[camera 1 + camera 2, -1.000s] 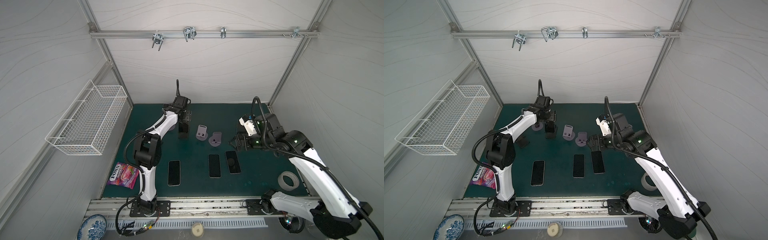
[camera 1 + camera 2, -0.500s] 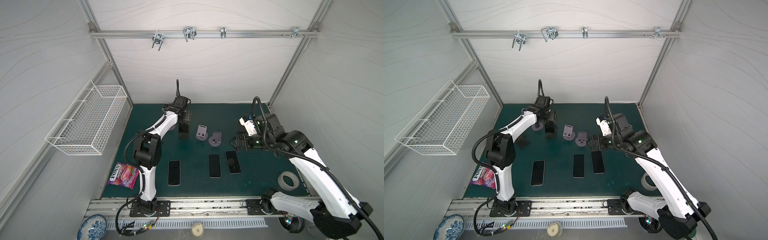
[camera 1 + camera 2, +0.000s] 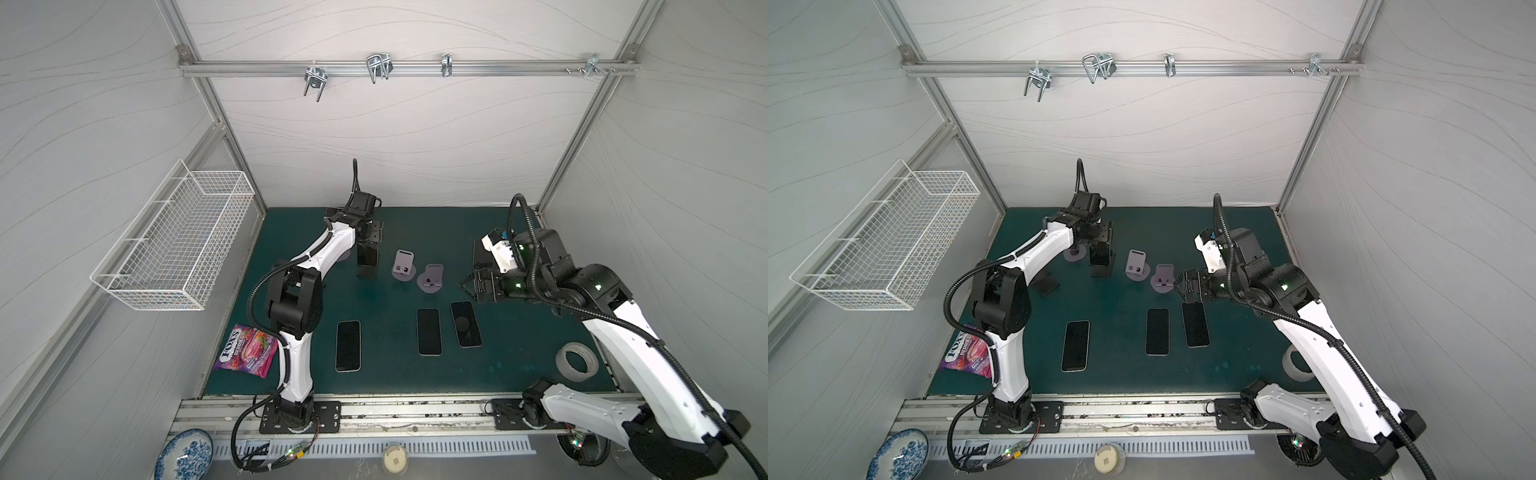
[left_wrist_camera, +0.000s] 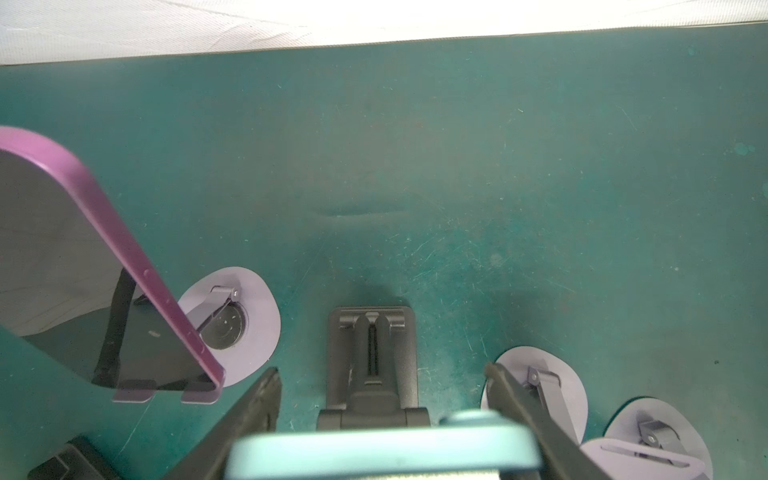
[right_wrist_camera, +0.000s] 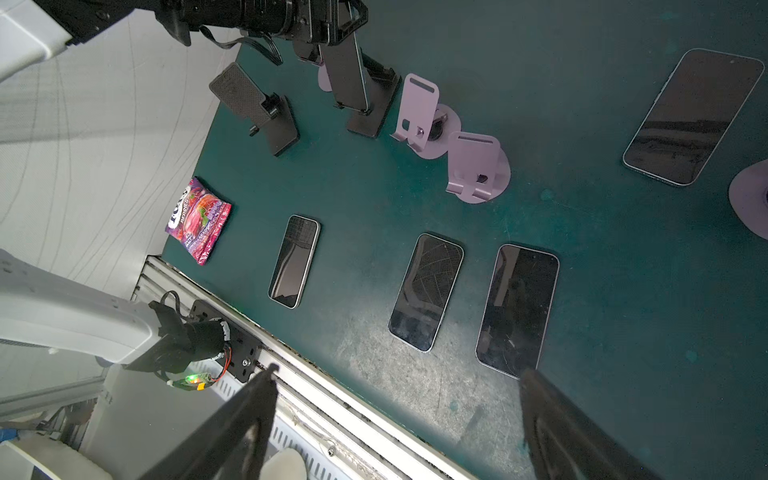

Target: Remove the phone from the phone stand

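Observation:
A phone (image 4: 382, 451) with a pale teal edge stands upright between the fingers of my left gripper (image 4: 381, 370), which is shut on its sides. In both top views the phone (image 3: 368, 251) sits right over a black phone stand (image 3: 367, 271) at the back of the green mat. The stand's back support (image 4: 372, 353) shows just behind the phone. I cannot tell whether the phone's lower end (image 5: 361, 106) still touches the stand's lip. My right gripper (image 5: 399, 370) hangs open and empty above the mat (image 3: 1179, 286), right of the stands.
Beside the black stand, a purple-edged phone (image 4: 83, 270) leans on a lilac stand. Two empty lilac stands (image 3: 404, 264) (image 3: 431, 278) and another black stand (image 3: 1042, 282) are nearby. Several phones lie flat on the mat (image 3: 348, 345) (image 3: 428, 331) (image 3: 466, 324). Candy bag (image 3: 245, 351) left, tape roll (image 3: 577, 361) right.

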Available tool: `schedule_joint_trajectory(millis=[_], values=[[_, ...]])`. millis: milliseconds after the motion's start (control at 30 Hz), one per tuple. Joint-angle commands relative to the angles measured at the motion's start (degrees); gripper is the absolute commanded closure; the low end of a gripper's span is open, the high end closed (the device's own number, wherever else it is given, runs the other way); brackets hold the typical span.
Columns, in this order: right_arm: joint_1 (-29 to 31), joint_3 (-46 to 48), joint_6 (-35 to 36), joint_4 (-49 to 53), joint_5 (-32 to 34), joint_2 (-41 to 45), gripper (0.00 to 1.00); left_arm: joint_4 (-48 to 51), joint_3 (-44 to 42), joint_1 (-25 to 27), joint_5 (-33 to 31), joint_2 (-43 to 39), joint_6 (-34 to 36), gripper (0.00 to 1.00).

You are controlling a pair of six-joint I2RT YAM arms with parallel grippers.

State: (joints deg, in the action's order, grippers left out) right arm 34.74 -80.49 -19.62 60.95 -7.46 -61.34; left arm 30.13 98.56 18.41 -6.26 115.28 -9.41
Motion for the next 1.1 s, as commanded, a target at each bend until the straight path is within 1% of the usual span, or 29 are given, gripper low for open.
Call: schedule_joint_trajectory(millis=[0,367,700,867,1067], values=[[-0.37,0.29,-0.13,0.40,0.18,0.69,0.08,-0.35,1.63,-0.13,1.43,-0.38,-1.38,0.38],[-0.33,-0.80,-0.07,1.14,0.18,0.44,0.09,-0.49,1.88,-0.40,2.17,-1.72,-1.76,0.38],[-0.31,0.24,-0.34,0.20,0.96,2.28,0.09,0.85,3.53,-0.35,2.57,-2.37,-2.38,0.40],[-0.29,-0.60,-0.64,-0.03,0.19,1.98,0.10,0.64,3.65,-0.46,3.00,-3.28,-3.77,0.41],[-0.28,-1.11,-2.12,-1.15,-1.29,0.22,0.11,0.69,3.72,-0.36,3.43,-4.52,-3.00,0.41]])
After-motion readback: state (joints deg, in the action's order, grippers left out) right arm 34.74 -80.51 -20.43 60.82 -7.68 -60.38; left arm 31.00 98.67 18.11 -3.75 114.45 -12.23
